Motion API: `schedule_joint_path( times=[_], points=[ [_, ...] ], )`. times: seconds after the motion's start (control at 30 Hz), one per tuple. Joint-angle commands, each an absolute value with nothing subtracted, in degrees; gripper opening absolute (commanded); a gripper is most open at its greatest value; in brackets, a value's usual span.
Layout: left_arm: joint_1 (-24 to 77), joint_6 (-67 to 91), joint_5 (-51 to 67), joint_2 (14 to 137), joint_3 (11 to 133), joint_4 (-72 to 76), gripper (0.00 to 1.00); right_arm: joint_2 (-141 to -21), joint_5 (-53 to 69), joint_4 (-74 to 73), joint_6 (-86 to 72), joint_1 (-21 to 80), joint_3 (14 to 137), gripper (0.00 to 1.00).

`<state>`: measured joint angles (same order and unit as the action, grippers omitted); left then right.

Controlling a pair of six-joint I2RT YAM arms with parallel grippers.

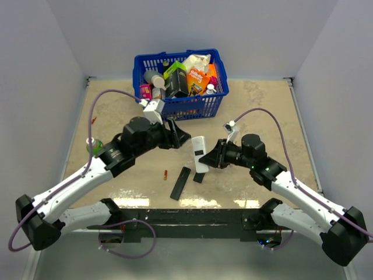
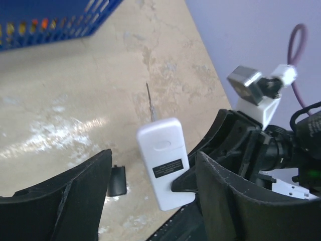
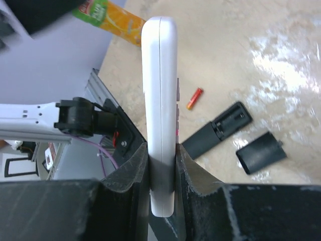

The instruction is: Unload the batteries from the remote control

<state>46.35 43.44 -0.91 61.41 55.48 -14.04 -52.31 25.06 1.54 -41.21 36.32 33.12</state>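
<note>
A white remote control (image 1: 199, 153) is held off the table, back side up, showing a black label (image 2: 168, 169). My right gripper (image 3: 163, 170) is shut on its near end, its fingers pressing both flat faces. My left gripper (image 1: 183, 137) stands open just left of the remote's far end. The remote (image 2: 163, 168) appears between and beyond the left gripper's fingers (image 2: 75, 196), untouched. Two red batteries lie on the table, one also seen in the right wrist view (image 3: 195, 98).
A black remote (image 1: 180, 182) with an open, empty compartment (image 3: 231, 119) lies near the front edge. A small black cover (image 1: 199, 177) rests beside it. A blue basket (image 1: 201, 108) full of items stands at the back. A green-orange bottle (image 1: 93, 144) lies by the left arm.
</note>
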Motion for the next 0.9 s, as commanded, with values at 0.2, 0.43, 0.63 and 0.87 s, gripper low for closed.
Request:
schedule_joint_path(
  times=[0.2, 0.43, 0.63, 0.87],
  points=[
    [43.95, 19.88, 16.51, 60.11, 59.94, -16.52, 0.70, -48.25, 31.89, 1.58, -42.89, 36.12, 30.68, 0.00],
    [43.95, 0.29, 26.09, 63.01, 60.03, -20.65, 0.66, -45.44, 38.14, 1.41, -41.93, 36.12, 29.80, 0.00],
    [43.95, -7.10, 28.47, 67.23, 62.31, -24.78, 0.69, -44.47, 40.60, 2.54, -41.84, 36.12, 28.13, 0.00],
    [43.95, -13.71, 32.09, 72.07, 60.74, -24.35, 0.70, -46.49, 41.92, 2.73, -41.22, 36.12, 27.25, 0.00]
  ],
)
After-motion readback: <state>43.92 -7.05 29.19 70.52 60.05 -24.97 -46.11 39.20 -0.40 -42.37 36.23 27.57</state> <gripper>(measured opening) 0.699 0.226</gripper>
